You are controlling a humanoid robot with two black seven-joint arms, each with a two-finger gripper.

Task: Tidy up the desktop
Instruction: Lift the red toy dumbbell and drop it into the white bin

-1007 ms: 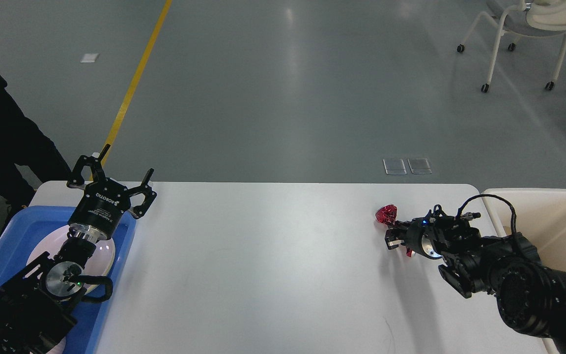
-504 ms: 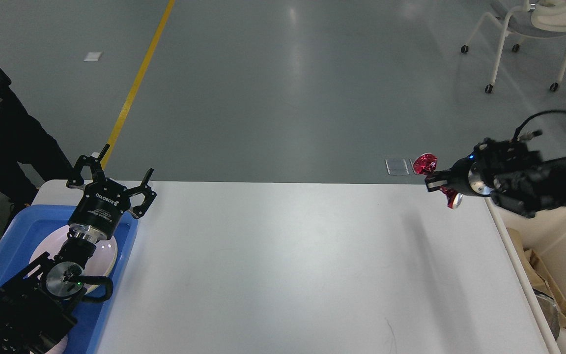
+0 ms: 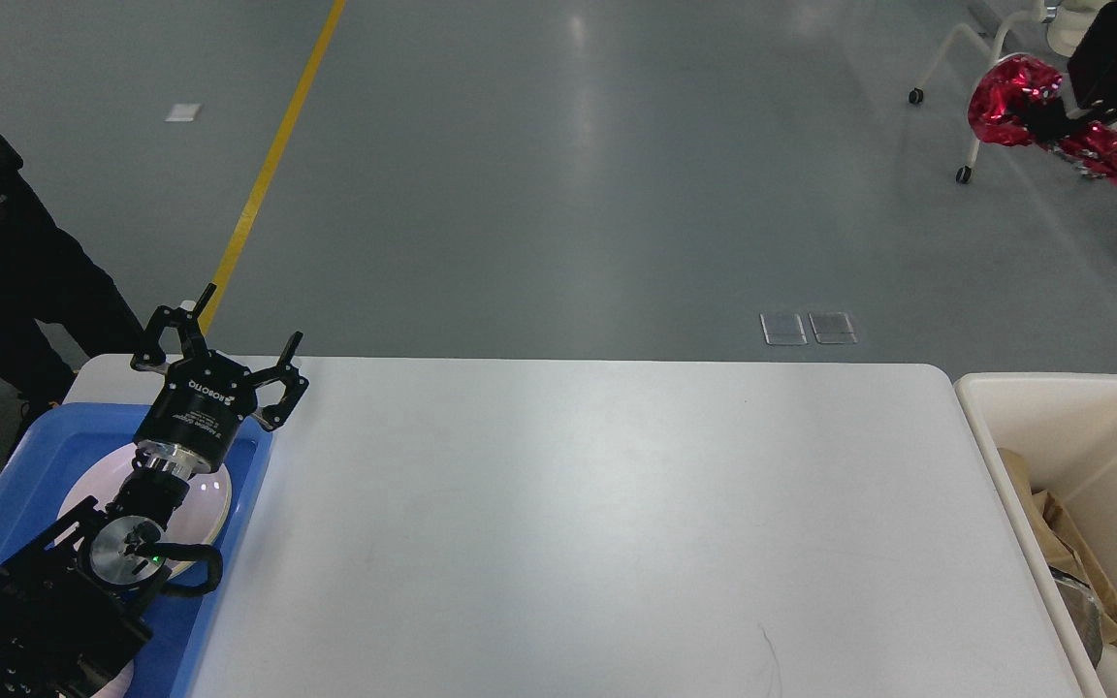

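The white desktop fills the lower middle of the head view and nothing lies on its bare surface. My left gripper is open and empty, held over the far end of the blue tray. My right gripper is raised high at the top right corner, shut on a crumpled red foil wrapper that sticks out on both sides of the fingers. It hangs far above the table and the bin.
A white plate lies in the blue tray at the left. A cream bin with brown paper and other waste stands at the table's right edge. A person in black stands at the far left. A wheeled chair stands at the top right.
My right gripper has lifted the red wrapper off the table and swung it up and to the right, to the view's top right corner. The left arm has not moved.
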